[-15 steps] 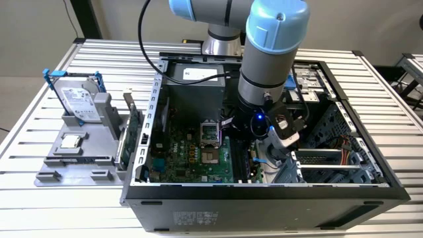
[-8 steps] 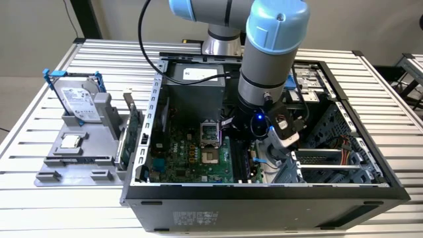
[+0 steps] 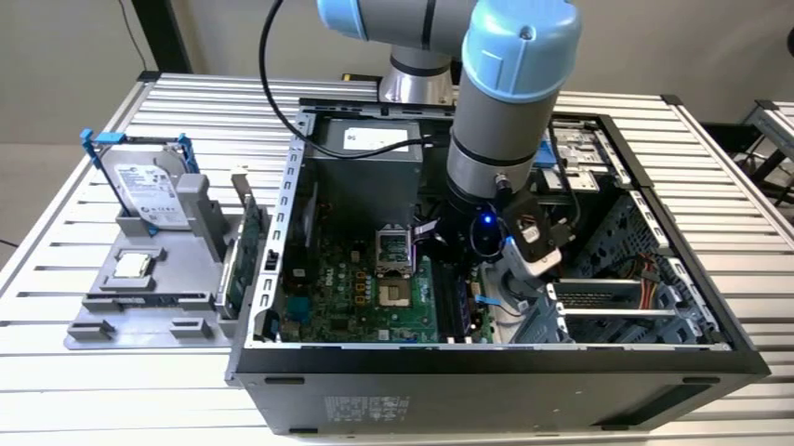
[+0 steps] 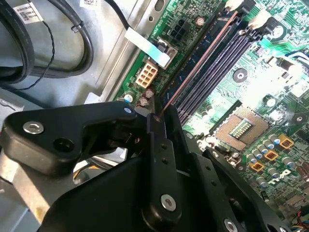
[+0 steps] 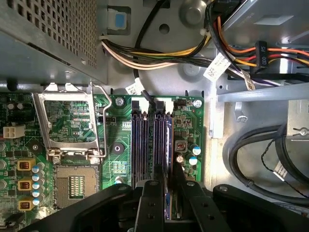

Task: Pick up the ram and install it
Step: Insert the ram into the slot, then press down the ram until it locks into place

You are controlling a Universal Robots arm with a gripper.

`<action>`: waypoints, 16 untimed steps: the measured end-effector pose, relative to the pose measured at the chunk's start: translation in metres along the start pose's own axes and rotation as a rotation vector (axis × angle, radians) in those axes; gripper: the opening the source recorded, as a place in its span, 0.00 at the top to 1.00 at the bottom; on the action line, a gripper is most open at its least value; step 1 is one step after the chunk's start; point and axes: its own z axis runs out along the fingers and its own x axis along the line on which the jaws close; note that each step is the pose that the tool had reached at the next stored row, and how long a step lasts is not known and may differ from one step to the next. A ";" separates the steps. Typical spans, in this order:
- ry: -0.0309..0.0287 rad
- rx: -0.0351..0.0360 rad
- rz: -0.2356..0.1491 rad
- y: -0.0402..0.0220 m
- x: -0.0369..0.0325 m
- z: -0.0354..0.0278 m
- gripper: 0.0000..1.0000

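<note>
Pincer closed on the ram, held edge-on over the outermost slot of the motherboard, at about 3 o'clock from the processor socket. Probably light, stiff, fragile; best gripped by bare edges, not chips.

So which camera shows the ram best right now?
The second wrist view: the ram runs edge-on from the gripper along the slots. The first wrist view shows a short edge; in the exterior view the arm hides it.
</note>
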 end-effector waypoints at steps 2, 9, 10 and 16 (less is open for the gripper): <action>0.0002 0.0001 0.000 0.0002 -0.0004 -0.0071 0.00; 0.0017 0.0000 0.000 0.0009 -0.0022 -0.0376 0.00; 0.0017 -0.0001 0.000 0.0010 -0.0023 -0.0396 0.00; 0.0016 0.0000 0.000 0.0010 -0.0023 -0.0400 1.00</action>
